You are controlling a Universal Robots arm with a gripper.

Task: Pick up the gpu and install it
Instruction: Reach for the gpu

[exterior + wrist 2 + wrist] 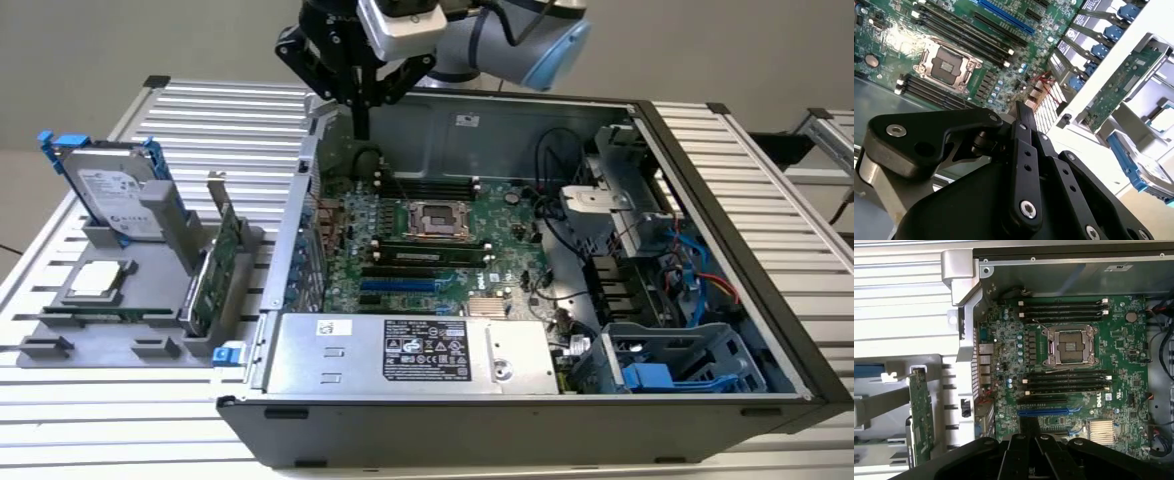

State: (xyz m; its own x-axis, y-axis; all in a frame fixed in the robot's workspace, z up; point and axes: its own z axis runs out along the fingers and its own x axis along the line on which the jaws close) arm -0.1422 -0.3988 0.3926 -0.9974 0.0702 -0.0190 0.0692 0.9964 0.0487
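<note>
The gpu (211, 268), a thin green card with a silver bracket at its far end, stands on edge in a grey holder (134, 300) at the exterior view's left, outside the open computer case (534, 400). It also appears in the first wrist view as the gpu (919, 410) and in the second wrist view as the gpu (1121, 85). My gripper (360, 128) hangs above the case's back left corner, over the motherboard (427, 240), well apart from the card. Its black fingers are shut together with nothing between them, as seen on the gripper (1021, 107) in the second wrist view.
A silver hard drive (120, 195) with blue rails and a small square processor chip (100, 280) sit in the same holder. Inside the case are the empty socket (1070, 346), a blue slot (1054, 411), a power supply (400, 350), cables and drive bays (667, 360).
</note>
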